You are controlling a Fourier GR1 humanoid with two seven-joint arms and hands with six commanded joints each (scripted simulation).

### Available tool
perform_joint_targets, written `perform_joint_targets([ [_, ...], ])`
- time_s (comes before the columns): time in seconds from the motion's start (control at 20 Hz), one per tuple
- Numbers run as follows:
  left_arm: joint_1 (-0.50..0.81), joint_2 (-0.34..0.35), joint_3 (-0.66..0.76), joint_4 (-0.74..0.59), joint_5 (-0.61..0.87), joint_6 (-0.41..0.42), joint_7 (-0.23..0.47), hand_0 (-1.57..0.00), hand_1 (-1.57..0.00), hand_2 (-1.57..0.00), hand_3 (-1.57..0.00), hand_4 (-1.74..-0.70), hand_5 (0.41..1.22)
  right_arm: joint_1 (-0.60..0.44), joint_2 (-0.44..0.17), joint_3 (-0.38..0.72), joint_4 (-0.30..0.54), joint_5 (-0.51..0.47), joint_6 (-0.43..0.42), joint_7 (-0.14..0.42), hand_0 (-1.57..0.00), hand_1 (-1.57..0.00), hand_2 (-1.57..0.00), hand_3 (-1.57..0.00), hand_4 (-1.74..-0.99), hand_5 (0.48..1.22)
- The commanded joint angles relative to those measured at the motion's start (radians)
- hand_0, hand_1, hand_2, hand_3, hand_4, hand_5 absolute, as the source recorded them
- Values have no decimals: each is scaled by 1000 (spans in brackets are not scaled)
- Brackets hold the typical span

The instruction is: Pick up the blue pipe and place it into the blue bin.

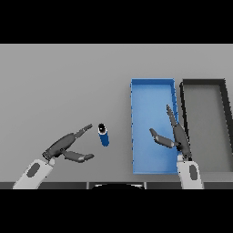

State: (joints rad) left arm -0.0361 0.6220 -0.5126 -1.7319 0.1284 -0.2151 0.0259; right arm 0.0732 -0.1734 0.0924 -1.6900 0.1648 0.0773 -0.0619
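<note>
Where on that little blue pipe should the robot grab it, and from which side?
Probably round the middle of the blue pipe, coming from its left, where the open left hand already waits apart from it. The pipe stands upright on the table, so fingers and thumb can close across its narrow width.

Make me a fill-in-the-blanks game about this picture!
1. The pipe stands on the ____, not in a bin.
2. The hand nearest the pipe is the ____ hand.
3. The right hand is above the ____ bin.
4. Right of that bin is a ____ bin.

Missing words: table; left; blue; black
</note>
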Motion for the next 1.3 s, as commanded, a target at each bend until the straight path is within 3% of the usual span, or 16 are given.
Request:
perform_joint_targets([
  [0.0,-13,-20,-9,16,-8,4,15,1,1,1,1,-1107,463,-16,3,-1,2,-4,0,16,1,1,1,1,-1212,570],
  [0.2,-47,-119,-50,65,-48,28,-31,1,1,1,1,-1149,486,-13,11,1,-5,-12,3,23,1,1,1,1,-1211,560],
  [0.5,-116,-259,-63,213,-69,63,-24,1,1,1,1,-1130,493,-9,13,0,4,-12,5,3,1,1,1,1,-1203,551],
  [0.75,-144,-328,-70,338,-118,93,-109,1,1,-6,1,-1099,506,2,13,-4,5,-14,3,-9,1,1,1,1,-1198,547],
  [0.9,-154,-361,-62,352,-86,79,-144,1,1,-87,-44,-1137,567,21,6,1,-25,-9,5,7,1,1,1,1,-1188,550],
  [1.05,-158,-407,-46,373,-25,58,-129,-39,-248,-417,-345,-1268,675,16,7,-1,-10,-7,3,-9,1,1,1,1,-1196,560],
  [1.1,-156,-418,-39,375,-5,53,-126,-179,-411,-578,-590,-1301,784,13,3,-6,1,-5,1,3,1,1,1,1,-1192,560],
  [1.15,-162,-433,-32,382,5,60,-126,-418,-642,-777,-777,-1383,872,15,1,-8,-1,-7,3,-9,1,1,1,1,-1191,561],
  [1.25,-150,-440,-44,370,-18,65,-151,-833,-976,-1063,-1015,-1505,997,21,-5,-14,-12,-17,8,-8,1,1,1,1,-1184,562],
])
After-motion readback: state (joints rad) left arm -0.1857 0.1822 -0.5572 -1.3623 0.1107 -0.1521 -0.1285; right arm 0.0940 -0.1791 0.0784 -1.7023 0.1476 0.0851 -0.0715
